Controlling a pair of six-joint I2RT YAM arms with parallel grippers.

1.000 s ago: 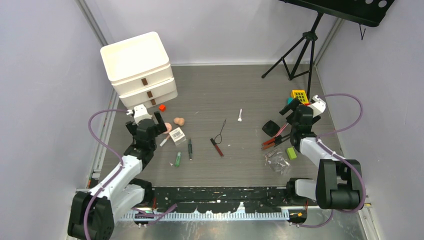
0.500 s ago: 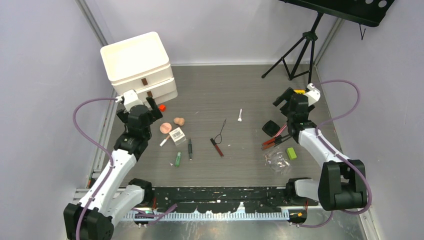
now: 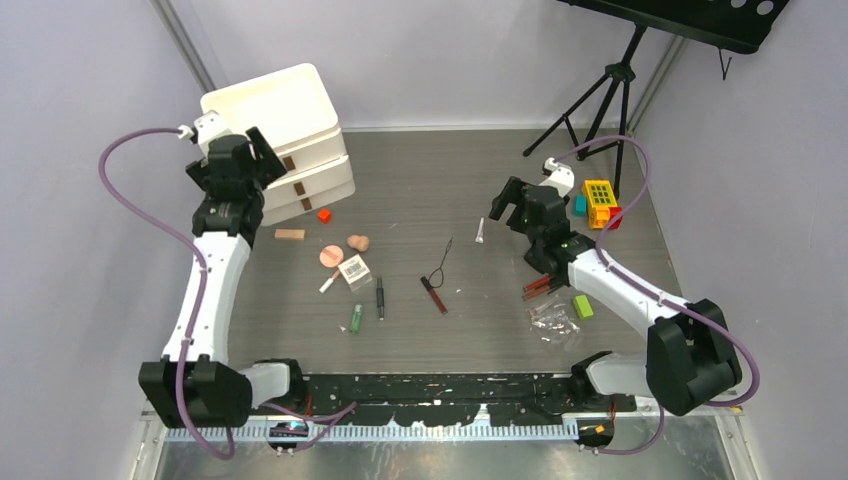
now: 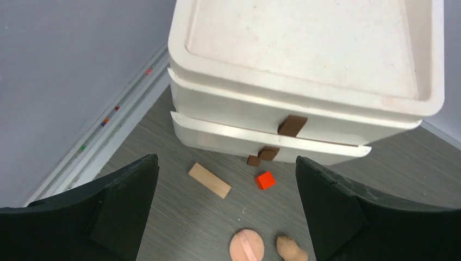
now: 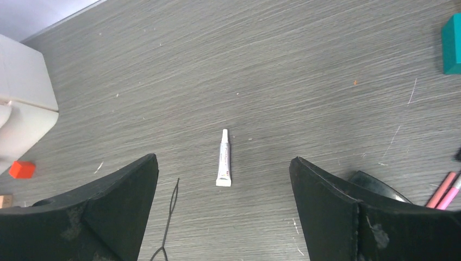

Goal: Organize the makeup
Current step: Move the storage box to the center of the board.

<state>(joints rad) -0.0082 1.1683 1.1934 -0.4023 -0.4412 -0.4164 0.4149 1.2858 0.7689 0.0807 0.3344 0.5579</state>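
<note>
Facing the white drawer stack (image 4: 272, 117), hovering with left gripper (image 4: 225, 212) wide, empty; well right of it, above white tube (image 5: 223, 163), right gripper (image 5: 223, 217) equally wide.

Drawers (image 3: 285, 150) far left, tube (image 3: 480, 232) centre, blocks (image 3: 598, 200) right

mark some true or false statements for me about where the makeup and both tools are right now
1. The white tube lies untouched on the table, below the right tool and seen between its open fingers. True.
2. The left tool is shut on the red cube. False: it is open and empty; the cube lies on the table before the white drawer unit.
3. The pink round puff lies beside a peach sponge. True.
4. The drawer unit's top tray is full of makeup. False: it holds nothing.
5. The yellow toy block stands by the drawers. False: it is far right, near the tripod.
</note>
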